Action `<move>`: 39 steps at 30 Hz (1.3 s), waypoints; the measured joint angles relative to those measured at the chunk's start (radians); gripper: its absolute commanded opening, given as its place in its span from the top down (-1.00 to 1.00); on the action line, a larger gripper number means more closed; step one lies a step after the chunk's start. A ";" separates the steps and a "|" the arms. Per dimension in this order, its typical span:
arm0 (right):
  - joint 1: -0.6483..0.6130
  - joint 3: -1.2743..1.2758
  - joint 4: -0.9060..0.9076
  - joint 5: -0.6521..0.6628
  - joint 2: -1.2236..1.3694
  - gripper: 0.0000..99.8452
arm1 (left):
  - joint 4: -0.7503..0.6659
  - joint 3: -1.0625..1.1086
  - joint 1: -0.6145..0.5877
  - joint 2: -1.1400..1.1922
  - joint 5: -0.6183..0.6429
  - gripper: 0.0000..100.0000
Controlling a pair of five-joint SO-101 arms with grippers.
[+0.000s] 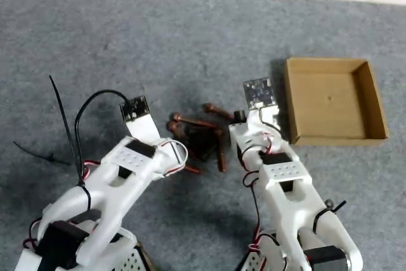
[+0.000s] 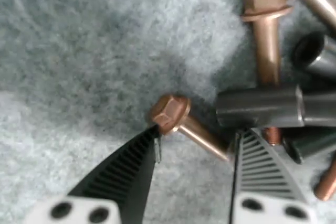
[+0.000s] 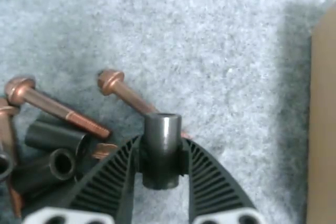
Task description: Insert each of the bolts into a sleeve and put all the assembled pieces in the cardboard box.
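Right pincer (image 3: pixel 161 141) clamped on a dark sleeve (image 3: pixel 163 153), open end showing, just beside the pile of bolts and sleeves (image 1: pixel 202 139). Left pincer (image 2: pixel 197 136) spread apart at the pile's other edge, straddling a copper bolt (image 2: pixel 190 126) lying flat on the desk (image 1: pixel 190 42). The bolt's long axis runs across the gap, head by one finger (image 2: pixel 134 166), so closing would likely pinch it endwise.

Copper bolts (image 1: pixel 219 150) & dark sleeves (image 1: pixel 202 144) lay piled mid-worktop (image 1: pixel 127 42); one sleeve (image 3: pixel 162 135) pinched in R hand (image 3: pixel 161 153); cardboard box (image 1: pixel 342 112) sat open nearby.
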 measured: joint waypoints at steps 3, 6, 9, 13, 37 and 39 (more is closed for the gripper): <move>0.000 0.000 0.000 0.000 0.000 0.99 | 0.005 -0.017 -0.014 0.026 0.002 0.58; 0.000 0.000 0.000 0.000 0.000 0.99 | 0.021 -0.058 -0.017 0.074 0.002 0.58; 0.000 0.000 0.000 0.000 0.000 0.99 | 0.075 -0.115 -0.017 0.120 0.003 0.58; 0.000 0.000 0.000 0.000 0.000 0.99 | 0.120 -0.164 -0.017 0.164 0.003 0.58; 0.000 0.000 0.000 0.000 0.000 0.99 | 0.117 -0.187 -0.017 0.175 0.002 0.99; 0.000 0.000 0.000 0.000 0.000 0.99 | 0.117 -0.187 -0.017 0.175 0.002 0.99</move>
